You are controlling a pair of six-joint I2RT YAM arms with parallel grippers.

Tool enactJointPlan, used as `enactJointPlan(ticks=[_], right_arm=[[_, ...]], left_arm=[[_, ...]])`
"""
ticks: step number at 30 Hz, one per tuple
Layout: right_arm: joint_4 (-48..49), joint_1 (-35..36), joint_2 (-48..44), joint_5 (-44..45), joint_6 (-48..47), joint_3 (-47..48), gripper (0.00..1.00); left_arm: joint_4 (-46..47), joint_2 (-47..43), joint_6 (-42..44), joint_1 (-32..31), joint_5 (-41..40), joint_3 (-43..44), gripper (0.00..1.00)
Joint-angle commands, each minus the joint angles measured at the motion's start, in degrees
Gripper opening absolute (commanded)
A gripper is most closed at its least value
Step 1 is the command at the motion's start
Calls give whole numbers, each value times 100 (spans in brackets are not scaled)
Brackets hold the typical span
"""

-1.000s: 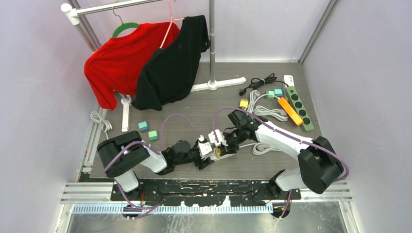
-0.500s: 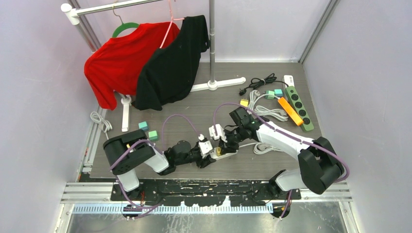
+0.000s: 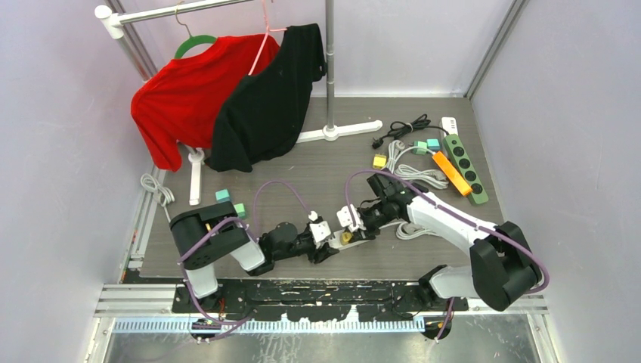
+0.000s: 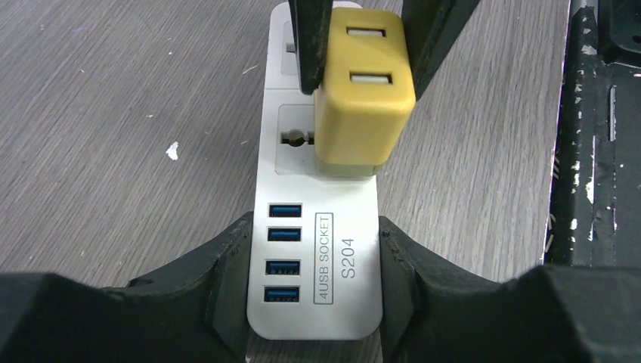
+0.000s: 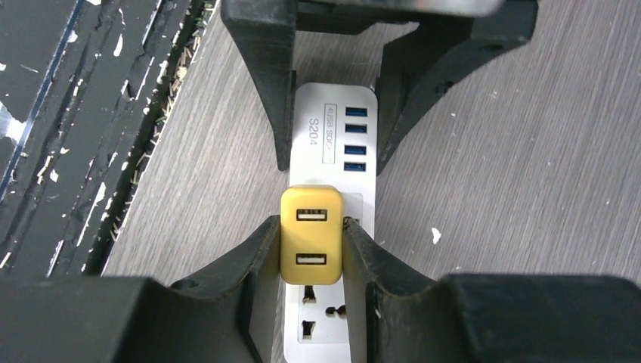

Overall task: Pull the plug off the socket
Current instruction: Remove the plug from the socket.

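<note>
Between the closed fingers of the right gripper (image 5: pixel 311 228), the yellow plug (image 4: pixel 363 91) was pinched on its two flat sides, the black pads pressed against it with no gap to see. The plug sat on the white socket strip (image 5: pixel 332 128), in the outlet next to the row of blue ports. From the wrist views it looked seated or very nearly so; whether its pins had begun to lift could not be told.

At the ported end of the same strip, the left gripper (image 4: pixel 316 240) was closed narrowly on the strip's long edges, one finger touching each side, pinning it flat on the worktop (image 3: pixel 302 162). The two grippers faced each other along the strip, close together near the front edge of the worktop, between the arm bases.

Farther off lay a grey cable (image 3: pixel 412 231) just beside the right arm, a green power strip (image 3: pixel 465 166) well apart at the right rear, and a red garment (image 3: pixel 189 98) and a black garment (image 3: pixel 264 113) hanging at the back.

The step in hand appeared to be the extraction itself: both holds set, plug not yet clearly free. The next move would call for the right gripper to draw the plug straight out along its pins, without rocking, while the left one held the strip down so it did not lift with the plug.
</note>
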Motion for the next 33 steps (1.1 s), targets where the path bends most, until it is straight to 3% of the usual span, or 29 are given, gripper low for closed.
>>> enactJointPlan(ticks=[1, 6, 10, 13, 17, 22, 26, 33], right_arm=[[-297, 330, 8, -670, -56, 74, 1], [1311, 418, 61, -644, 2107, 24, 1], [1757, 322, -42, -146, 2707, 21, 1], [1402, -22, -119, -91, 2382, 73, 1], [-261, -327, -247, -169, 373, 206, 1], [-967, -351, -279, -477, -936, 34, 1], [-821, -200, -228, -945, -899, -56, 1], [-25, -55, -244, -1044, 553, 78, 1]], left_arm=[[-112, 86, -154, 100, -341, -3, 0], [-302, 81, -191, 101, -295, 59, 0], [-349, 73, -192, 99, -304, 29, 0], [-415, 63, -237, 98, -297, 1, 0], [-481, 59, -311, 100, -246, -33, 0], [-501, 38, -358, 101, -197, -22, 0], [-672, -1, -398, 101, -102, 29, 0], [-728, -19, -491, 101, -93, 59, 0]])
